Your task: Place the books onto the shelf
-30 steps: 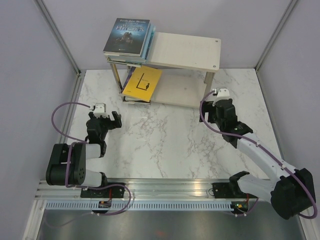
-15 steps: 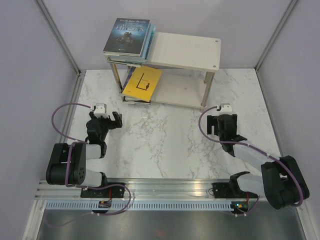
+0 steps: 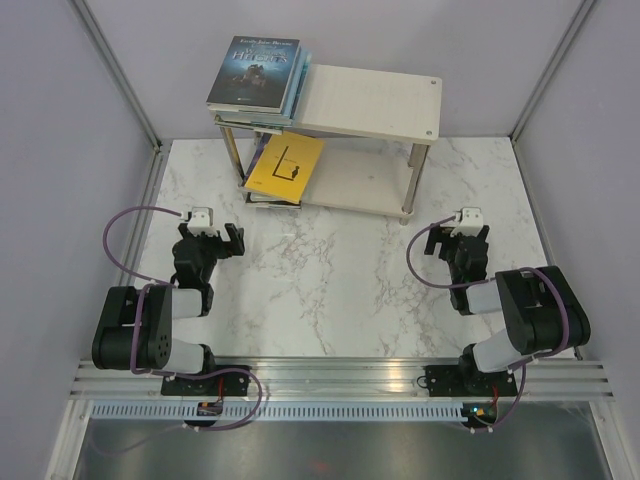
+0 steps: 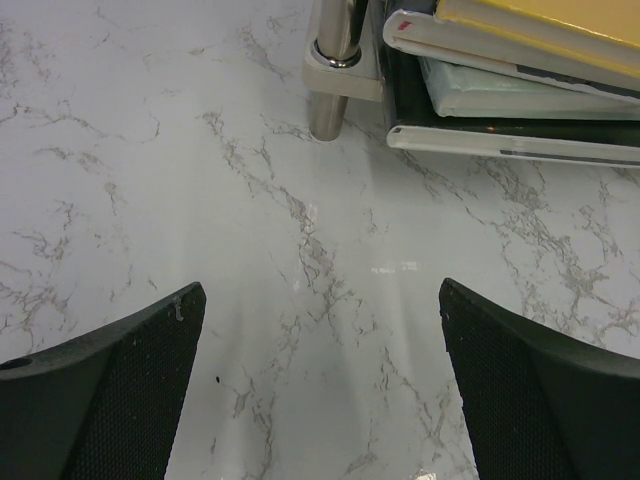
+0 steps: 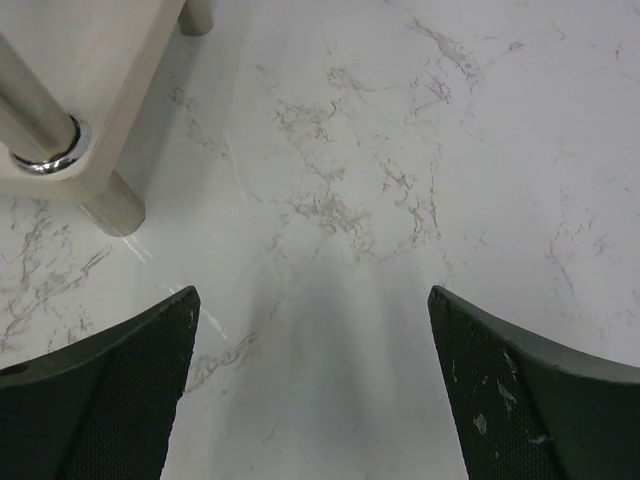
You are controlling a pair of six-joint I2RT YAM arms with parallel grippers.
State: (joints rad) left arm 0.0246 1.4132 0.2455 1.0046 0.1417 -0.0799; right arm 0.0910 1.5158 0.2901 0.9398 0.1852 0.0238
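The shelf (image 3: 375,100) stands at the back of the marble table, a pale two-tier rack on silver posts. A stack of books topped by a dark blue-grey cover (image 3: 254,72) lies on the left end of its upper board. A second stack topped by a yellow book (image 3: 286,165) lies on the left of the lower board; in the left wrist view its edges (image 4: 520,90) show beside a post (image 4: 335,70). My left gripper (image 3: 206,236) sits open and empty near the left front. My right gripper (image 3: 458,236) sits open and empty near the shelf's right front post (image 5: 45,140).
Grey enclosure walls close in the table on the left, right and back. A metal rail (image 3: 340,375) with both arm bases runs along the near edge. Purple cables loop beside each arm.
The right arm has drawn back from the shelf's lower board toward its base and folded up, its gripper staying open. The left arm and the books have not moved.
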